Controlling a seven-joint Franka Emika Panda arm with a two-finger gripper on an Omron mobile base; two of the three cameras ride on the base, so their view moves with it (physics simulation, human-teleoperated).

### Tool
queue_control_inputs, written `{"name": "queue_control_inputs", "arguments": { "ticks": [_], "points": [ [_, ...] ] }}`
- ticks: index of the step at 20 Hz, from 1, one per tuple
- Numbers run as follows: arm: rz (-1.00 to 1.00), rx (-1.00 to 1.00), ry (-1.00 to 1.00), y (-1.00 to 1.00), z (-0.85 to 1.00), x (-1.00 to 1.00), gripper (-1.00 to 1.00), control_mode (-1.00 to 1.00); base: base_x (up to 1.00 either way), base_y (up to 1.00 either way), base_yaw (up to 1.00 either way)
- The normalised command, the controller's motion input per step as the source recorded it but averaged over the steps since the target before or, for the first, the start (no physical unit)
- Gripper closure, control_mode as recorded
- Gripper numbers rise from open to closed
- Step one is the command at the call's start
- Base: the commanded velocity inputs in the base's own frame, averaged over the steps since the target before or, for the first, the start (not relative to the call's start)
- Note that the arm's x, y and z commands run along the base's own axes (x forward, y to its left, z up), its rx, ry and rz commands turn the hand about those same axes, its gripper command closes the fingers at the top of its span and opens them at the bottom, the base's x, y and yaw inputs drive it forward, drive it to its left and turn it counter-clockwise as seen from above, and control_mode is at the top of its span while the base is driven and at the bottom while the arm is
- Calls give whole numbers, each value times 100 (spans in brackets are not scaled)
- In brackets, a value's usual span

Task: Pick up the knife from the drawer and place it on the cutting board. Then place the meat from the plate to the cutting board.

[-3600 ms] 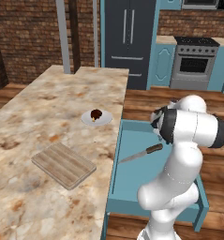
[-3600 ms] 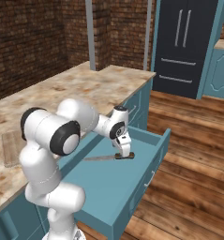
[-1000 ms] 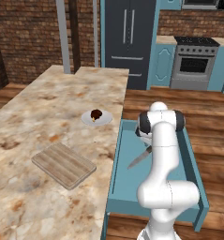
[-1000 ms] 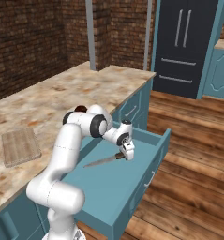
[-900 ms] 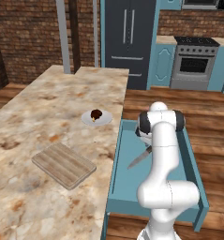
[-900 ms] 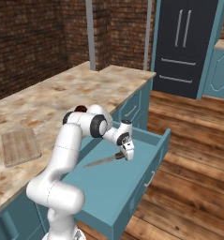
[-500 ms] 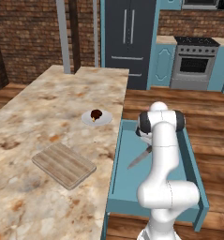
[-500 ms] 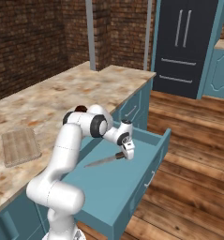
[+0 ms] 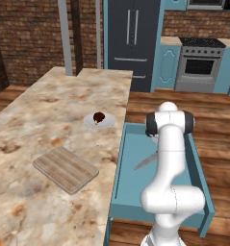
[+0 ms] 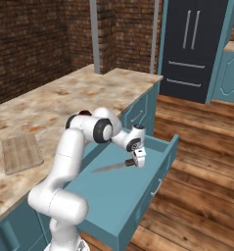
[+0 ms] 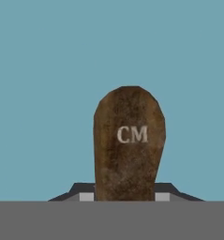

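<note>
The knife (image 10: pixel 110 168) is held just over the floor of the open teal drawer (image 10: pixel 113 198), its silver blade pointing toward the counter side. My gripper (image 10: pixel 134 162) reaches down onto its dark brown handle (image 11: pixel 129 140) and is shut on it, with a dark fingertip (image 11: pixel 85 193) on each side. In the left base view the blade of the knife (image 9: pixel 145 162) shows beside my arm, above the floor of the drawer (image 9: pixel 135 192). On the counter lie the striped wooden cutting board (image 9: pixel 66 168) (image 10: pixel 21 152) and, farther back, the white plate (image 9: pixel 107 124) with the meat (image 9: pixel 99 116) on it.
The drawer's walls (image 9: pixel 201 192) and its front panel (image 10: pixel 157 181) enclose the knife. The marble counter (image 9: pixel 44 105) runs along the drawer's side. A dark fridge (image 9: pixel 133 43) and a stove (image 9: pixel 200 67) stand across the wooden floor (image 10: pixel 201 162).
Since the oldest frames my arm has changed its pose, with the gripper staying down by the knife's handle. Over the last second the arm and the knife shift slightly.
</note>
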Motion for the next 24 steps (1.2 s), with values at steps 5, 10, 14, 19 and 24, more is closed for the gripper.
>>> {"name": "queue_control_inputs", "arguments": {
  "ticks": [5,10,14,19,24],
  "points": [
    [-1,0,0,-18,38,-15,100,-100,0,0,0],
    [0,2,0,-9,63,-31,100,-100,0,0,0],
    [0,0,0,-1,64,-67,100,-100,0,0,0],
    [0,0,-4,0,71,-59,100,-100,0,0,0],
    [-2,-2,-8,23,70,-57,100,-100,0,0,0]
  ]
}}
